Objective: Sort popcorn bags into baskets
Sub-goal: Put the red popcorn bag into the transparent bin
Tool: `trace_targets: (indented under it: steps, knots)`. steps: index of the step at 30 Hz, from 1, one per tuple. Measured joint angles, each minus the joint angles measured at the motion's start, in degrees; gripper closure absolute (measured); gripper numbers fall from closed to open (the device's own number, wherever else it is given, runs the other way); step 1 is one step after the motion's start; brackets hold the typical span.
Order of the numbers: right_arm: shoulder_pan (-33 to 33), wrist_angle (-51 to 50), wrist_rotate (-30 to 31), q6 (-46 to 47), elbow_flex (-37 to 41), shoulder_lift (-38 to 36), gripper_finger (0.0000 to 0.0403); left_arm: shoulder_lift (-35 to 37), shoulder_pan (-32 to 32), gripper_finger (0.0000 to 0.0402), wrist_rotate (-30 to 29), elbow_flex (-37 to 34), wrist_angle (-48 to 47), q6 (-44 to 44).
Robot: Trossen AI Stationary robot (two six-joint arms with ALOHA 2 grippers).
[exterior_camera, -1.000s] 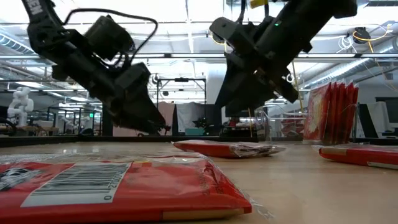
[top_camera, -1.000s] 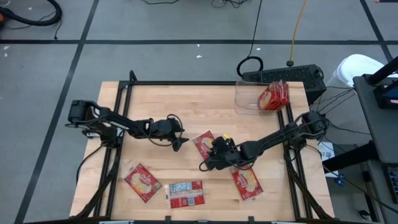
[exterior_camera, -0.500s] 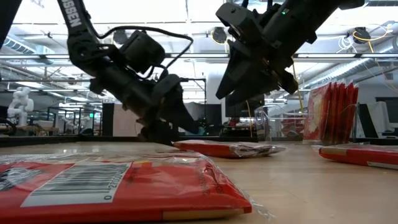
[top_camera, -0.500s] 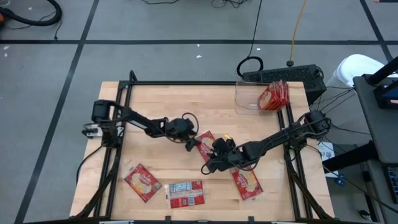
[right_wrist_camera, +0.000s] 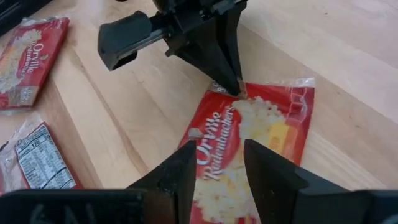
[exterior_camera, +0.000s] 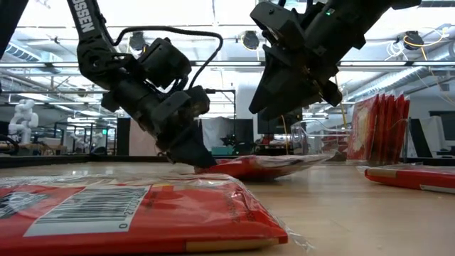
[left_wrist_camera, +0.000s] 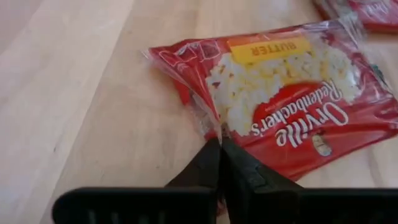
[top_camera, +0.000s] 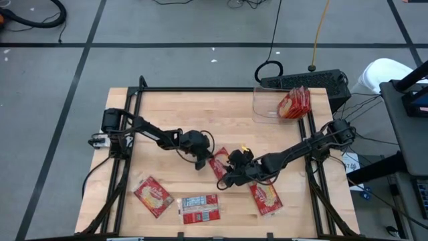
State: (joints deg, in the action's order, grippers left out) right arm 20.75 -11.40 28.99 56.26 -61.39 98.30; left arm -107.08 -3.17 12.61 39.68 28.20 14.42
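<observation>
Left gripper (top_camera: pixel 200 163) newly clamped on center popcorn bag (top_camera: pixel 219 163) edge, long axis diag.; right gripper (top_camera: pixel 224 179) half-open.

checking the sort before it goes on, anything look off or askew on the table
One thing: the middle popcorn bag is tilted, one end raised off the table, because the left gripper is shut on its edge. The right gripper hangs open above it. The other loose bags lie flat, and the clear basket stands upright.

2 matte-black jointed arms carry looping black cables; white lettering marks the left arm (exterior_camera: pixel 85 28), and wedge-shaped black fingers (right_wrist_camera: pixel 180 174) tip each.
</observation>
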Motion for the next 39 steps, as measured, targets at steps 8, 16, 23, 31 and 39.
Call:
trace_targets:
  steps: [8,16,23,31,39]
  knots:
    - [-1.24,0.08,2.98,-1.64,0.02,-5.55,0.0273,9.54,1.86,0.0397,-5.67,-0.10,1.54,-19.53]
    - [-1.19,0.72,9.88,-17.45,0.02,-16.10,0.0235,19.85,4.65,0.0399,-11.37,-0.06,1.82,-45.99]
    - [-1.11,0.64,9.86,-29.73,0.02,-16.84,0.0190,23.66,4.52,0.0399,-12.27,-0.04,0.98,-57.76]
    - [-1.15,0.20,9.20,-28.35,0.02,-11.22,0.0150,23.27,4.37,0.0400,-13.28,-0.04,-5.02,-57.41]
    - [-2.42,1.30,3.94,-23.11,0.02,-8.23,0.0164,23.31,4.41,0.0400,-13.28,-0.04,-4.56,-55.65]
